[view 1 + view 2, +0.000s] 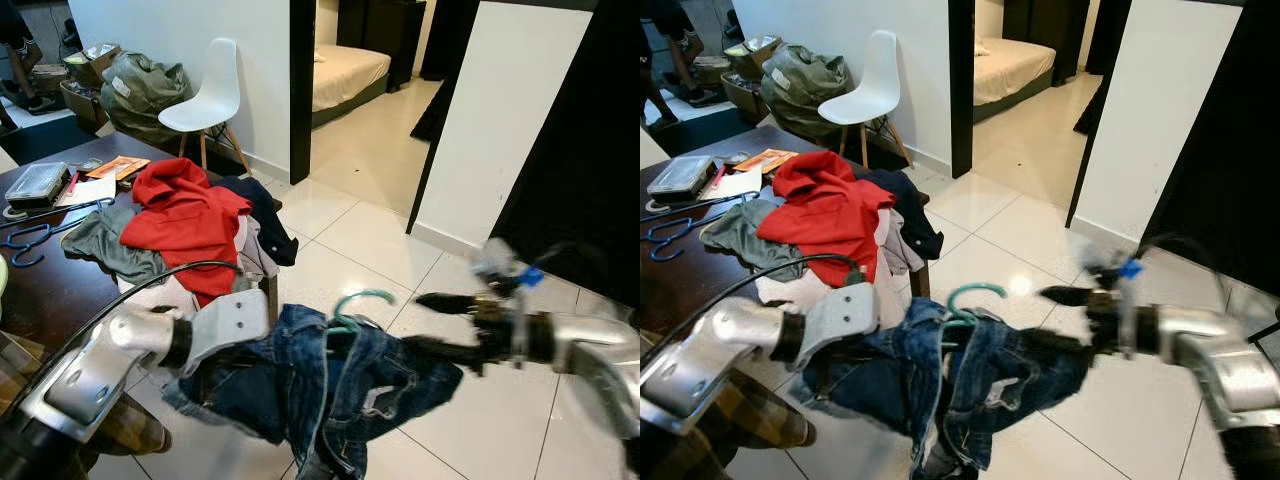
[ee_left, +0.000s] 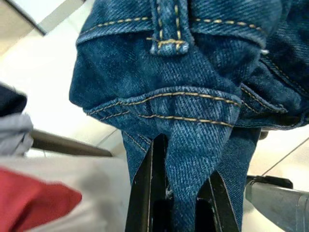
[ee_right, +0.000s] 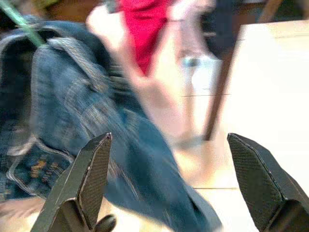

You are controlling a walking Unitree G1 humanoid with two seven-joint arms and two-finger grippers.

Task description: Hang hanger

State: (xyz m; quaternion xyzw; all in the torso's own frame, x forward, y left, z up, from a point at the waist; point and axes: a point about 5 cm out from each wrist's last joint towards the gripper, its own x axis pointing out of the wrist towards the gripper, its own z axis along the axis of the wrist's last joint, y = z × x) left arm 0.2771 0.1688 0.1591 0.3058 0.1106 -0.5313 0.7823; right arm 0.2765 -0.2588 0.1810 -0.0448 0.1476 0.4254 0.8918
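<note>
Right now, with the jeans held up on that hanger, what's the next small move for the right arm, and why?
Probably ease the right gripper in to pinch the jeans at their free edge. Its fingers are open beside the denim, while the left gripper is clamped on the cloth and the green hanger hook pokes out on top.

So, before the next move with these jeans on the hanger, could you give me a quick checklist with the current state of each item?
1. Left gripper pinching the jeans: ok, denim sits between its fingers.
2. Right gripper free to take hold: ok, fingers spread wide, nothing between them.
3. Green hanger hook reachable: ok, it sticks up above the denim.
4. Jeans properly seated on the hanger: cannot tell, fabric is bunched.
5. Jeans off the floor: ok, held in the air beside the table.
6. Rail or hook to hang on: cannot tell.
</note>
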